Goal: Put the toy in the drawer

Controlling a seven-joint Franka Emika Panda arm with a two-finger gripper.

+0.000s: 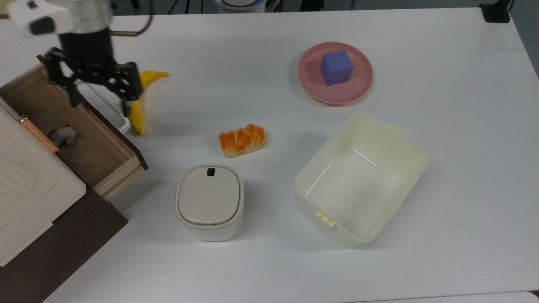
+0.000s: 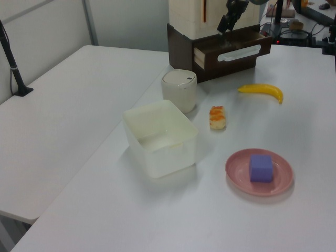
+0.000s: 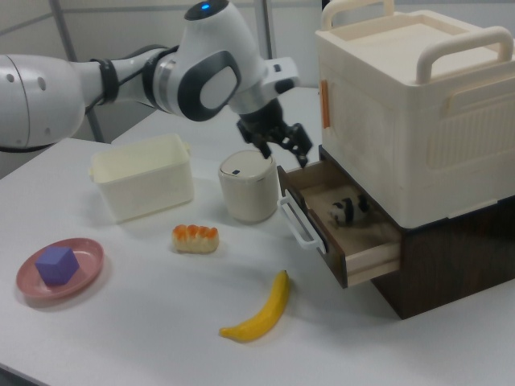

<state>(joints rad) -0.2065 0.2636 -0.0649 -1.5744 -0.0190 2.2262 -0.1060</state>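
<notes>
The toy (image 1: 63,134), a tiny black-and-white panda, lies on the floor of the drawer (image 1: 94,147), close under the cabinet's edge. The right view shows the toy (image 3: 344,211) inside the pulled-out drawer (image 3: 366,259). My gripper (image 1: 101,107) hangs open and empty above the drawer's dark front panel and white handle (image 1: 110,110), to the top view's right of the toy. The gripper (image 3: 284,154) sits over the drawer's front end in the right view, and the gripper (image 2: 224,26) is above the drawer (image 2: 231,50) in the left view.
A banana (image 1: 137,120) lies just beside the drawer front, partly behind my gripper. An orange bread-like piece (image 1: 242,141), a lidded white pot (image 1: 209,202), a cream tub (image 1: 362,176) and a pink plate (image 1: 311,84) holding a purple cube (image 1: 335,67) stand further right. A cream box (image 1: 25,185) tops the cabinet.
</notes>
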